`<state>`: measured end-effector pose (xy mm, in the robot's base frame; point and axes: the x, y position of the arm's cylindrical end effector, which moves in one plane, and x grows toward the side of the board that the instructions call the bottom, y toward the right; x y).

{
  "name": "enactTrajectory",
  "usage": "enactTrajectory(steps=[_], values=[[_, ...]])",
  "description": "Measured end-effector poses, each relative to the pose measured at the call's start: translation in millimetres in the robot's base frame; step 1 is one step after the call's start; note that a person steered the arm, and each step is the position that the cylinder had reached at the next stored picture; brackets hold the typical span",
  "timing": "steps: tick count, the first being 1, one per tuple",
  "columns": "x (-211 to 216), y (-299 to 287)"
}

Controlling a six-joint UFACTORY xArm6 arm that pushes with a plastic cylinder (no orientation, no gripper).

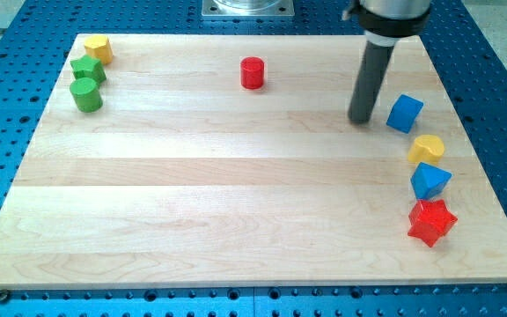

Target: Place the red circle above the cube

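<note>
The red circle [252, 72], a short red cylinder, stands near the view's top, left of centre-right. The blue cube [404, 113] sits at the view's right. My tip [361, 119] rests on the board just left of the blue cube, a small gap apart, and well to the right of and below the red circle. The dark rod rises from the tip toward the view's top.
A yellow block [427, 148], a blue block [430, 180] and a red star [432, 222] line the right edge below the cube. A yellow block [99, 48], a green block [87, 69] and a green cylinder [85, 94] cluster at the top left.
</note>
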<state>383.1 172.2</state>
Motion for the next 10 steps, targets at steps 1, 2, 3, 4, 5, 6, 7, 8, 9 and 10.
enactTrajectory(steps=[1,2,3,4,5,6,7,8,9,10], values=[[-2,33],[-23,38],[-14,69],[-10,70],[-10,71],[-10,71],[-12,71],[-16,65],[-16,-18],[2,-132]])
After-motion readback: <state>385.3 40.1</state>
